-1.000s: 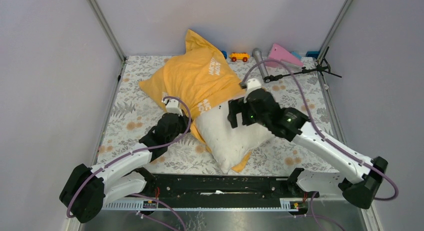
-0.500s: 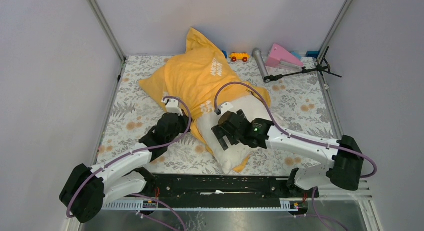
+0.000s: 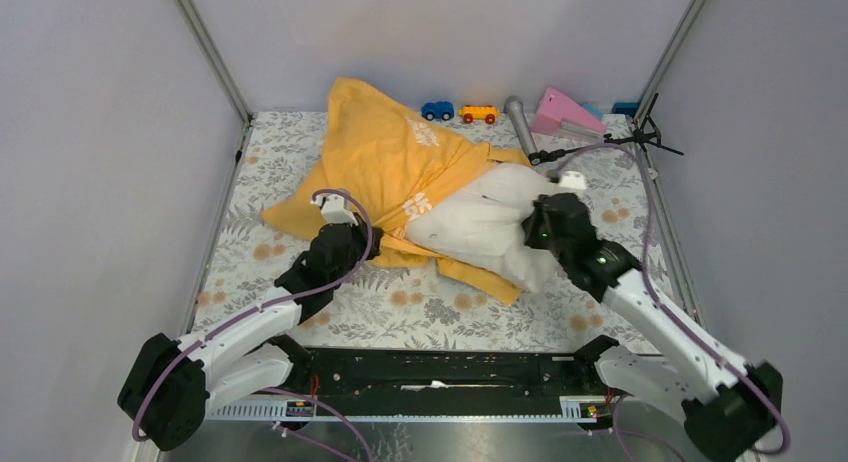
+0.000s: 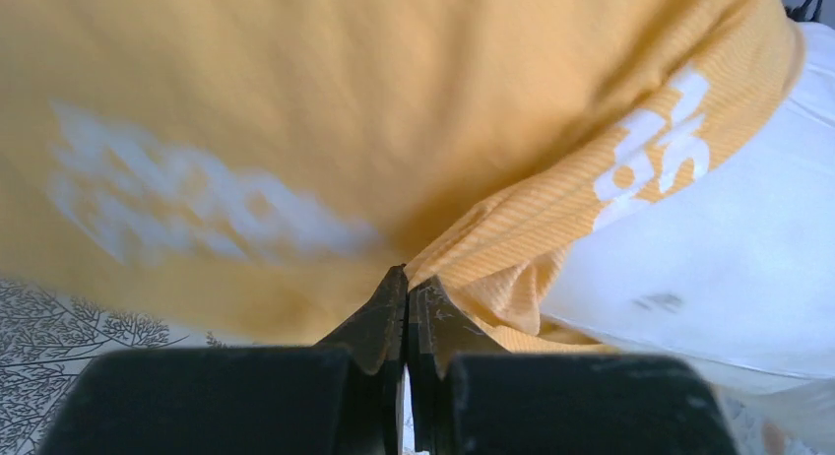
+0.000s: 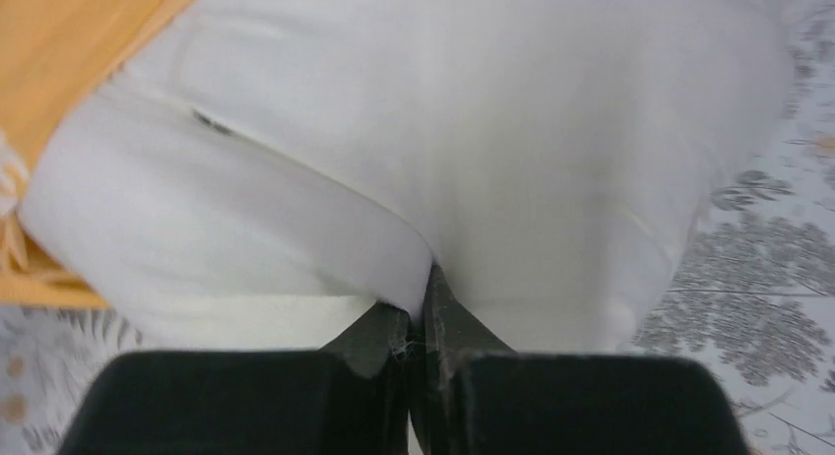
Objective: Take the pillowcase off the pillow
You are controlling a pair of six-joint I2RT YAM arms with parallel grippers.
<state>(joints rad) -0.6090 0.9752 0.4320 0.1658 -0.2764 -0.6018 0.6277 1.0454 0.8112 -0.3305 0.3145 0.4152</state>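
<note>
**Both grippers clamped: left on the pillowcase, right on the pillow; cover partly off.**

From my top view, the pillowcase (image 3: 385, 167) lies slack over the 11 o'clock part of the floral table cloth (image 3: 420, 307). The pillow (image 3: 490, 222) sticks out of its mouth toward 4 o'clock, with roughly half of it bare. A yellow strip of the case shows under the pillow's near edge. On the left wrist view, the left gripper (image 4: 406, 283) has its fingers pressed together on a ribbed fold of the case's hem, just beside the white lettering. On the right wrist view, the right gripper (image 5: 425, 283) has its fingers closed on a pinch of the pillow's off-white skin. At 12 to 1 o'clock, along the far edge, I note a blue toy car (image 3: 437, 110), an orange toy car (image 3: 479, 113) and a pink wedge (image 3: 563, 110), all clear of the fabric.
</note>
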